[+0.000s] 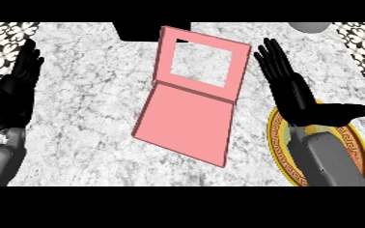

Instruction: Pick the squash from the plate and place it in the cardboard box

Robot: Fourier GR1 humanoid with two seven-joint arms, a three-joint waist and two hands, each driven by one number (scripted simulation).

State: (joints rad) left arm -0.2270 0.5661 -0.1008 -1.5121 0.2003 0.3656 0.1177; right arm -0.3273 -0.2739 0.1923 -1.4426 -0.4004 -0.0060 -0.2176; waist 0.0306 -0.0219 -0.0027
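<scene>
Head view: the only view, looking down on the grey-white marble counter (92,101).
Right hand (288,84): black, fingers straight and slightly apart, holding nothing, over the inner edge of the round gold-rimmed plate (276,142).
Squash: not visible; the right forearm covers most of the plate, so its long axis cannot be told.
Nearer hand: the right, judging by the plate.
Pink cardboard box (191,96): left of the plate, apart from it, flaps open, nothing in it.
Left hand (21,84): resting at the left edge, fingers straight.

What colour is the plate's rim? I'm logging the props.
Gold with a dark ornamental band, on the plate under the right forearm, in the head view.
</scene>
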